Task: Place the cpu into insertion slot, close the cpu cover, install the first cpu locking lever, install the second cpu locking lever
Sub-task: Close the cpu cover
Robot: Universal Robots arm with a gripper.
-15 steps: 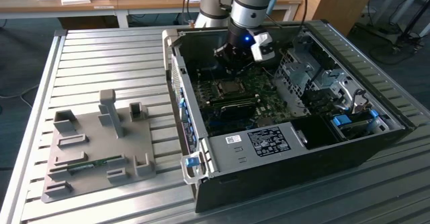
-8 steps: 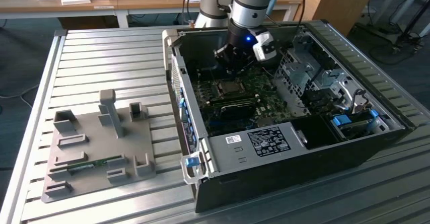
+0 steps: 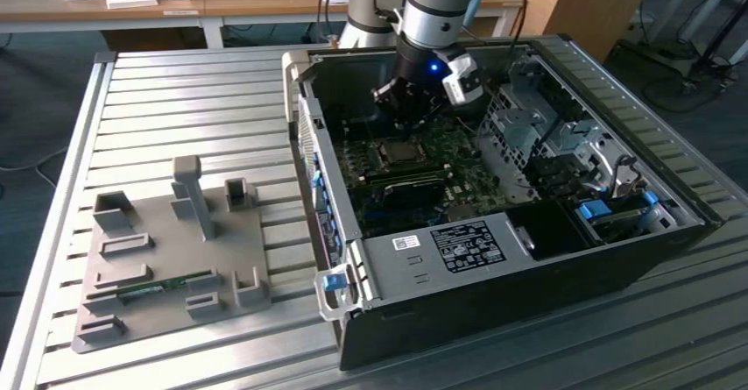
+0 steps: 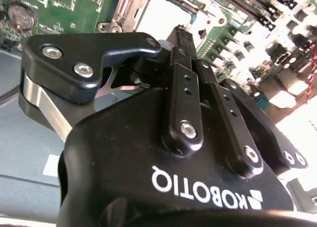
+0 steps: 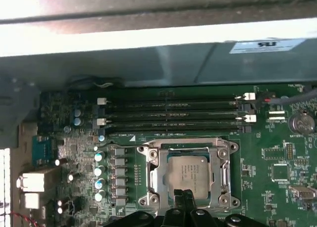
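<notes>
Pincer [image 5: 186, 196] clenched, tips together w/ nothing between, right over one edge of cpu [image 5: 188, 170]; cpu sits in socket, cpu cover [image 5: 154, 173] down around it.

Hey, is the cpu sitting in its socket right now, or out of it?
In. In the first wrist view the cpu lies flat and level on the board, with the cpu cover framing it.

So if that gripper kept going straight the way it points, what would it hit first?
Most likely the small square silvery-grey cpu: the gripper hovers over one edge of it, though depth is unclear.
</notes>
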